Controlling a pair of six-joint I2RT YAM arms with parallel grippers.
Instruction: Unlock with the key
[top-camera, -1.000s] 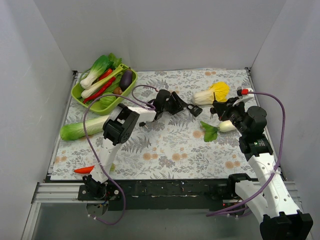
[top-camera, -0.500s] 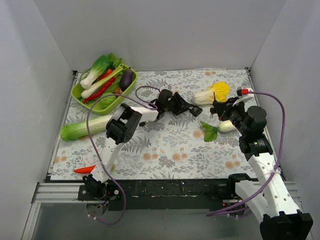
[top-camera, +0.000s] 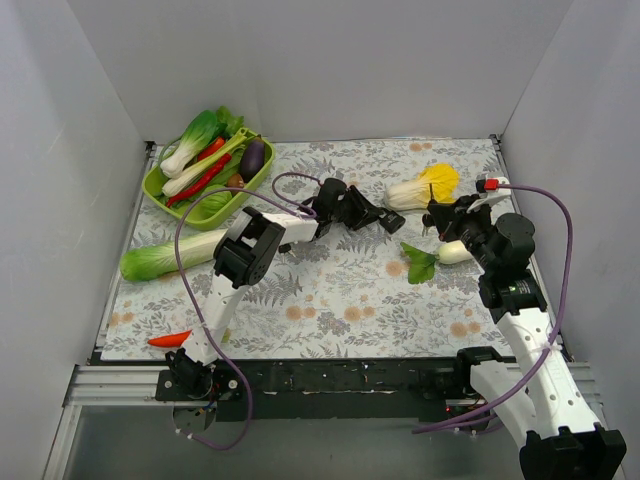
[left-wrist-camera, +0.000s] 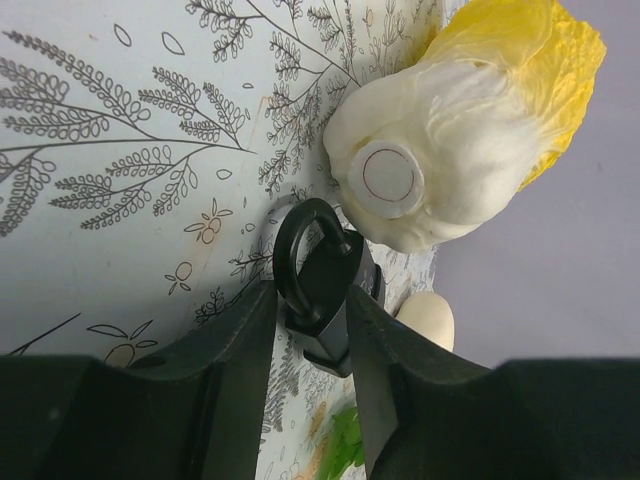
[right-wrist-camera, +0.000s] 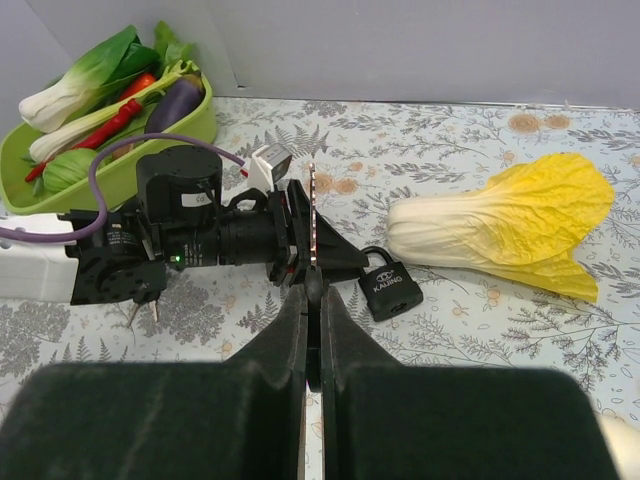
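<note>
The step in hand is bringing key and lock together. The left gripper has its jaws drawn narrow around the padlock, and both fingers are still closing around its shackle. The lock lies on the flower-patterned bench, just beside the pale stem end of a napa cabbage. The right gripper is pinched tight on the key, whose thin metal blade stands upright and edge-on to the wrist camera. It hangs near the lock but apart from it. The padlock is a small matt-black block with white lettering on its face and a smooth, rounded black shackle. Its keyhole is not visible in any view. Judging from this, the next move calls for the left arm to steady or tilt the lock so the keyway faces the blade. The right arm would then line the blade up squarely, push it in and twist. The blade is slim and the lock body slick, so a slight misalignment could skid the lock sideways.
</note>
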